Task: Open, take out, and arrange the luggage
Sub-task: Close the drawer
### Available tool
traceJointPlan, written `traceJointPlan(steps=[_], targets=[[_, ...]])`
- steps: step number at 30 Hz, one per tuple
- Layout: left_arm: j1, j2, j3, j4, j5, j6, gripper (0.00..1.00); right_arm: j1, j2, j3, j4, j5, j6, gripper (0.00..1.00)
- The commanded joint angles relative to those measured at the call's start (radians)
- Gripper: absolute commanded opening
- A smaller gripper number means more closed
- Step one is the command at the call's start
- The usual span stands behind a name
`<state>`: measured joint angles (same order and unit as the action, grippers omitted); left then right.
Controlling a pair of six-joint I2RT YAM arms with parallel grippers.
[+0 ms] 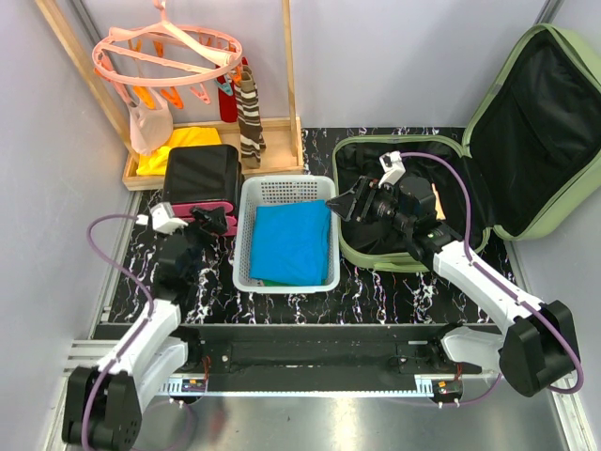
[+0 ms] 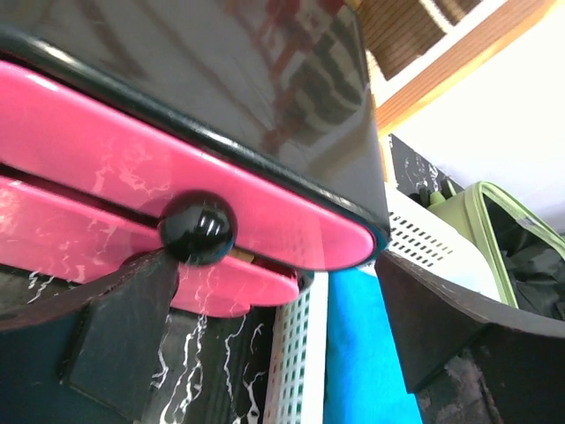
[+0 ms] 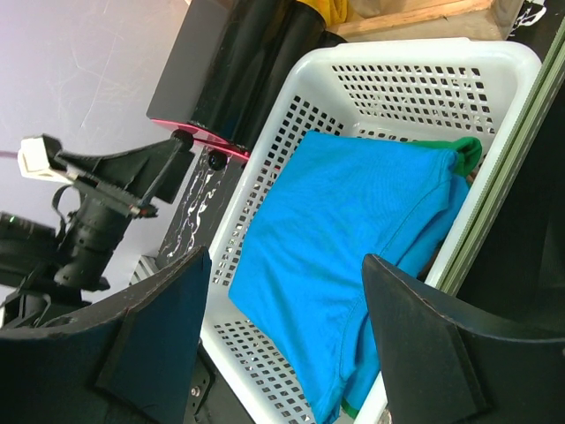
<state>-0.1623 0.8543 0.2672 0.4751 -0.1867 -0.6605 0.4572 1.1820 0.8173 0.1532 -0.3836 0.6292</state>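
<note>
Right gripper (image 1: 344, 205) hangs with its jaws spread wide and nothing between them, over the 9 o'clock rim of the luggage (image 1: 563, 193). The luggage lies open at 2 o'clock on the marbled table (image 1: 376, 282), lower shell flat, black-lined lid leaning up toward 3 o'clock against the wall. Just beside the shell at 9 o'clock sits a white basket (image 1: 248, 202) holding a folded blue cloth (image 1: 293, 242). At 10 o'clock of the basket stands a black case (image 1: 200, 172) with pink edges. Left gripper (image 1: 212, 222) is at the case's near end, jaws wide, one finger (image 2: 124, 309) just under a round black knob (image 2: 197, 228). A wooden rack (image 1: 289, 80) with a pink hanger (image 1: 169, 47) stands at 11 o'clock.
</note>
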Motion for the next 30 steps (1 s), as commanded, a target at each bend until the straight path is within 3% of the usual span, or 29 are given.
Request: traceJointPlan(steps=[1,6,9,16,24,30], targets=[[0.004,-0.185,-0.057,-0.068,-0.006,0.062,0.99,-0.003,-0.016,0.002,0.049,0.0,-0.013,0.79],[0.009,-0.327,-0.102,-0.307,-0.183,0.016,0.94,-0.003,-0.022,-0.013,0.06,0.0,-0.008,0.79],[0.036,-0.325,-0.121,-0.375,-0.197,-0.069,0.88,-0.003,-0.024,-0.014,0.062,-0.011,-0.008,0.79],[0.107,-0.164,-0.12,-0.285,-0.094,-0.11,0.79,-0.003,-0.061,-0.029,0.051,0.003,-0.011,0.79],[0.161,0.055,-0.054,-0.155,-0.03,-0.085,0.77,-0.003,-0.087,-0.032,0.031,0.025,-0.022,0.79],[0.184,0.115,-0.043,-0.079,-0.025,-0.08,0.76,-0.003,-0.09,-0.026,0.02,0.034,-0.033,0.79]])
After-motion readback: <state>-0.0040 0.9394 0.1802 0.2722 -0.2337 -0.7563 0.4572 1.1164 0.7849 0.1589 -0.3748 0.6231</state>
